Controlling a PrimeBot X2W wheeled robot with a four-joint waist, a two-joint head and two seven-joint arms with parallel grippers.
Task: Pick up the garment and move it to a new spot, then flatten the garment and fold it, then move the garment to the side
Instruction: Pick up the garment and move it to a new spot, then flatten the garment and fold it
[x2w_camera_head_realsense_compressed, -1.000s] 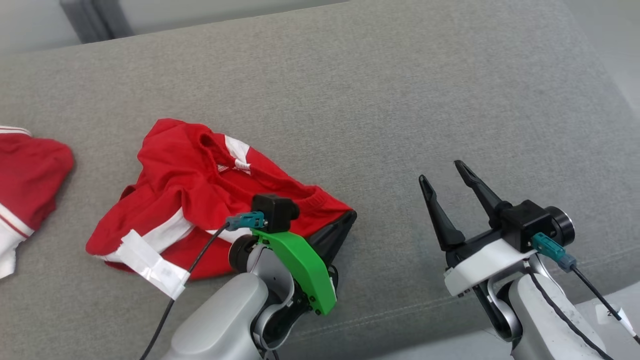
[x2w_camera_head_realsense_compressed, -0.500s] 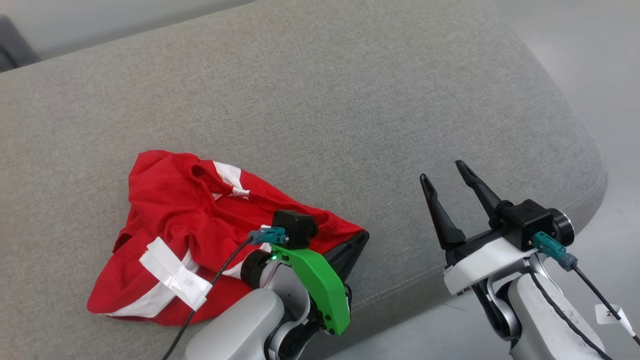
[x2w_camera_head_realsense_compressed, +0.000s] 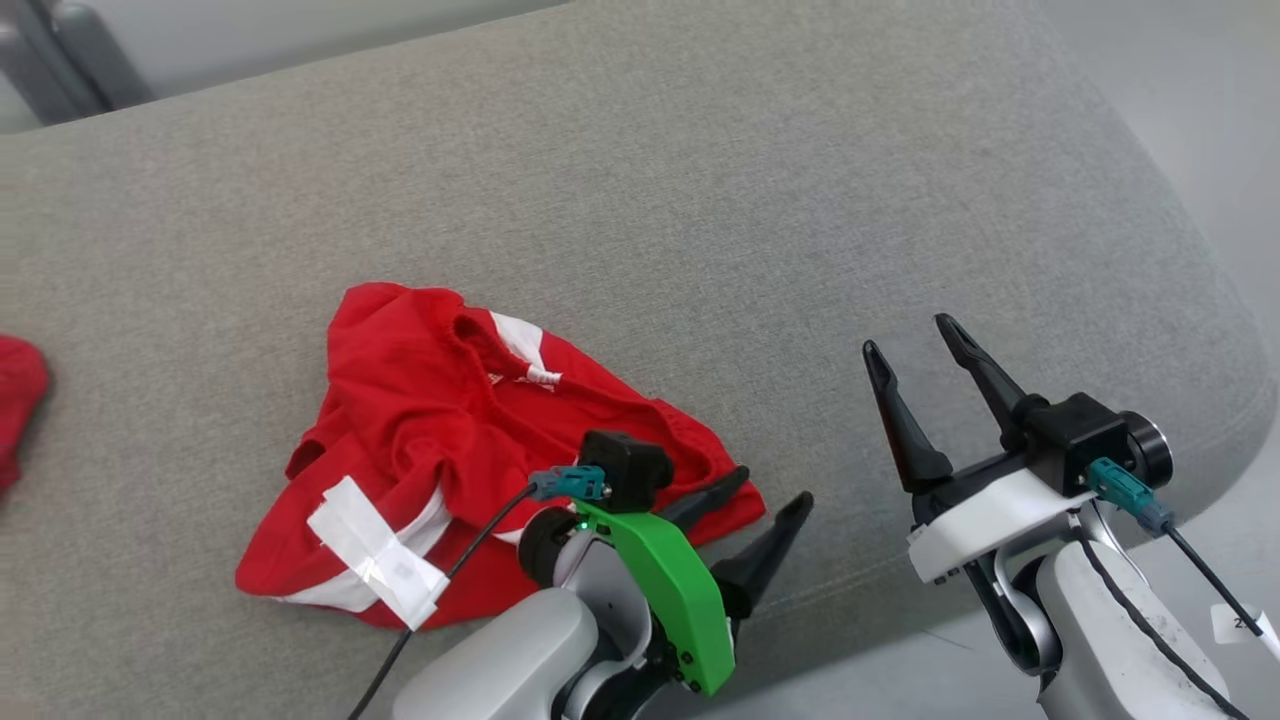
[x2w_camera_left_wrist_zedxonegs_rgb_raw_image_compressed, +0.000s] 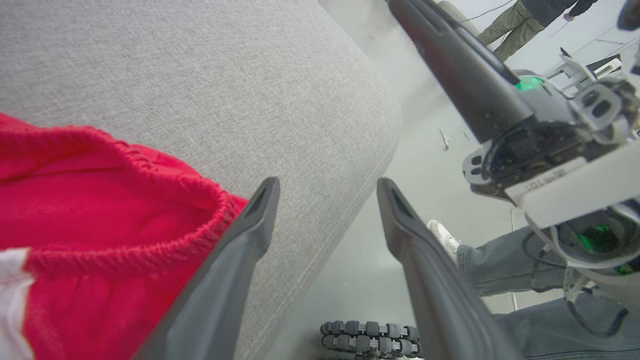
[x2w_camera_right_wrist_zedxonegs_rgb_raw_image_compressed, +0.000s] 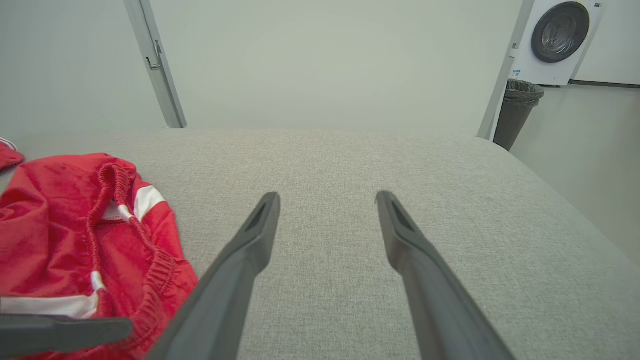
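Garment lies just beside parted left fingers.

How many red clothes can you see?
2. The crumpled red shorts lie on the grey cushion beside the left gripper; a second red garment peeks in at the head view's left edge, mostly cut off.

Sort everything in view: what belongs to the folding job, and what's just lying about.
Job: red garment; left hand and right hand, both open; grey cushion beneath.
Lying about: second red cloth; bin; washing machine; a person's legs.
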